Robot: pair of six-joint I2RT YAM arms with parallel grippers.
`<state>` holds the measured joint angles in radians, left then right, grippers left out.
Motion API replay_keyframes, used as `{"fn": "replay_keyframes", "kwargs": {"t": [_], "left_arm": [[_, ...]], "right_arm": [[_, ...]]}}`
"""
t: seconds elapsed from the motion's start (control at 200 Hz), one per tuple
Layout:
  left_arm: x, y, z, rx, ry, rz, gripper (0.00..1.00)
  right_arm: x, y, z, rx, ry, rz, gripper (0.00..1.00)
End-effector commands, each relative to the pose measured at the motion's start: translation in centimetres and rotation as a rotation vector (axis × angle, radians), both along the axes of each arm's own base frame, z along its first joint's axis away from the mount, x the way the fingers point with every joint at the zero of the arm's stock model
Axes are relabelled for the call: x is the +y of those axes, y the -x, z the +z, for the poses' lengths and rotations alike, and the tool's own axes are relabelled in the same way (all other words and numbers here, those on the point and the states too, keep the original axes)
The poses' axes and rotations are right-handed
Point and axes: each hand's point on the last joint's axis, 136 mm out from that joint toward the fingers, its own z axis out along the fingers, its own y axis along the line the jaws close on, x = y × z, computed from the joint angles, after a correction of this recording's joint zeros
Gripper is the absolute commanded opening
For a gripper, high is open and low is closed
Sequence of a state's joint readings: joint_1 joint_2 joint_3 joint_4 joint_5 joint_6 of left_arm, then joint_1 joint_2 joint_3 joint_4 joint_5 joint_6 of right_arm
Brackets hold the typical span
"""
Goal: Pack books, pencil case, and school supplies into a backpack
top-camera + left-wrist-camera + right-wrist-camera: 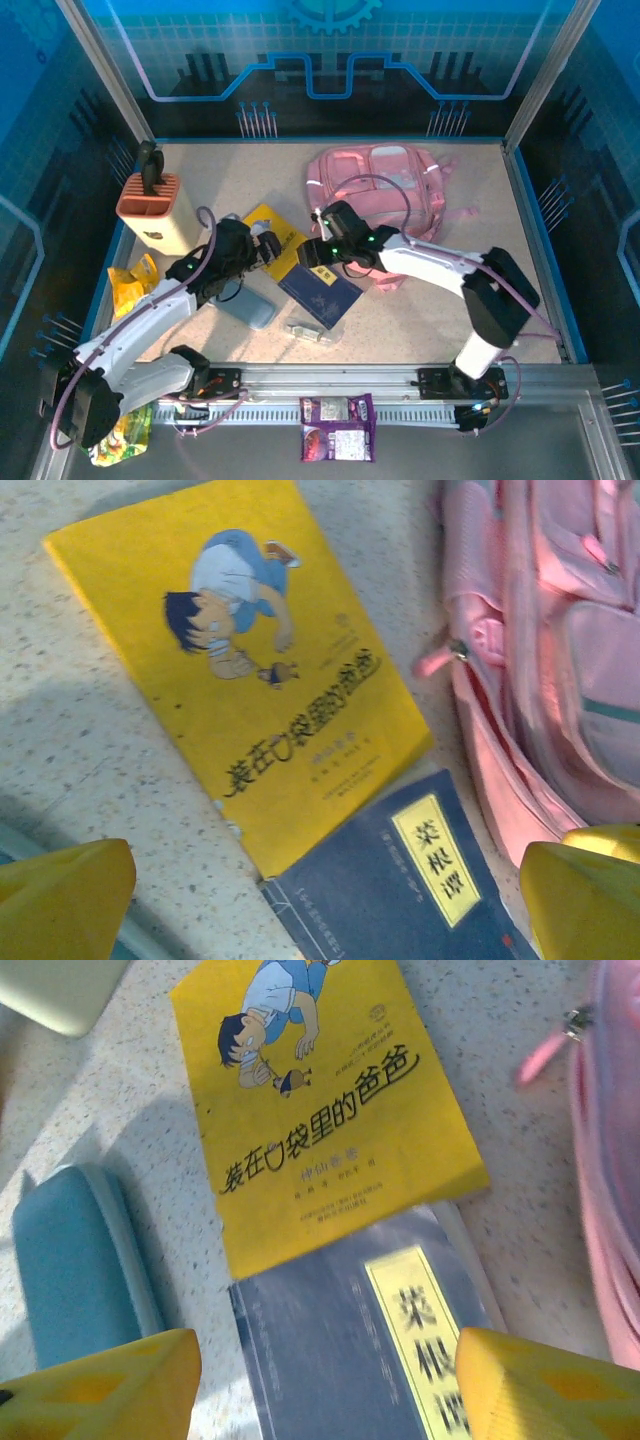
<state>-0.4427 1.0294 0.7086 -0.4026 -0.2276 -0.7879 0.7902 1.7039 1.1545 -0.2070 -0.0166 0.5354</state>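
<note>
Glossy purple snack packets [337, 428] lie beside the slotted metal rail [400, 385] at the near edge of a speckled, sandy table [430, 320] walled by blue printed panels [330, 50]. Mid-table, a thin yellow book [270, 710] with a cartoon boy lies against a matte navy book [340, 1350]. A soft, round-cornered grey-blue pencil case [70, 1260] sits to their left, a small clear, silvery supply [308, 333] just in front, and the pink fabric backpack [385, 185] behind. The left gripper [322, 895] and right gripper [325, 1390] hover over the books, yellow jaws spread wide, holding nothing.
</note>
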Motion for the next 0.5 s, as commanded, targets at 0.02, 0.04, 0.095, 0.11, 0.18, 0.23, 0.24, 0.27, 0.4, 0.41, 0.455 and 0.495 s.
{"fn": "replay_keyframes", "kwargs": {"t": [0.02, 0.04, 0.095, 0.11, 0.18, 0.23, 0.24, 0.27, 0.4, 0.41, 0.455, 0.495], "left_arm": [[1.5, 0.6, -1.6, 0.049, 0.030, 0.050, 0.99], [1.8, 0.6, -1.8, 0.057, 0.031, 0.057, 0.99], [2.3, 0.6, -2.1, 0.066, 0.040, 0.069, 0.99], [2.5, 0.6, -2.1, 0.067, 0.042, 0.074, 0.99], [2.8, 0.3, -2.4, 0.064, 0.061, 0.085, 0.99], [3.0, 0.0, -2.6, 0.062, 0.070, 0.092, 0.98], [3.0, 0.0, -2.7, 0.062, 0.071, 0.093, 0.98], [3.1, -0.2, -2.9, 0.067, 0.077, 0.097, 0.97], [2.9, -1.2, -3.8, 0.095, 0.128, 0.102, 0.91], [2.8, -1.2, -3.9, 0.096, 0.134, 0.100, 0.90], [2.4, -1.7, -4.0, 0.096, 0.159, 0.092, 0.87], [2.3, -2.1, -4.1, 0.096, 0.166, 0.093, 0.85]], "right_arm": [[2.2, -2.6, -0.7, -0.020, 0.019, -0.012, 0.66], [2.6, -2.8, -0.9, -0.019, 0.023, -0.012, 0.65], [3.2, -3.5, -1.8, -0.015, 0.044, -0.026, 0.66], [3.3, -3.8, -2.1, -0.013, 0.050, -0.033, 0.66], [3.8, -4.9, -3.1, -0.009, 0.080, -0.053, 0.66], [4.0, -5.7, -3.6, -0.013, 0.107, -0.062, 0.67], [4.1, -5.9, -3.6, -0.017, 0.111, -0.063, 0.68], [4.2, -6.4, -3.9, -0.024, 0.124, -0.070, 0.69], [4.4, -8.1, -5.3, -0.023, 0.185, -0.072, 0.72], [4.4, -8.2, -5.4, -0.020, 0.189, -0.071, 0.73], [4.3, -8.6, -5.9, -0.011, 0.201, -0.070, 0.74], [4.6, -8.6, -6.3, -0.004, 0.204, -0.057, 0.75]]}}
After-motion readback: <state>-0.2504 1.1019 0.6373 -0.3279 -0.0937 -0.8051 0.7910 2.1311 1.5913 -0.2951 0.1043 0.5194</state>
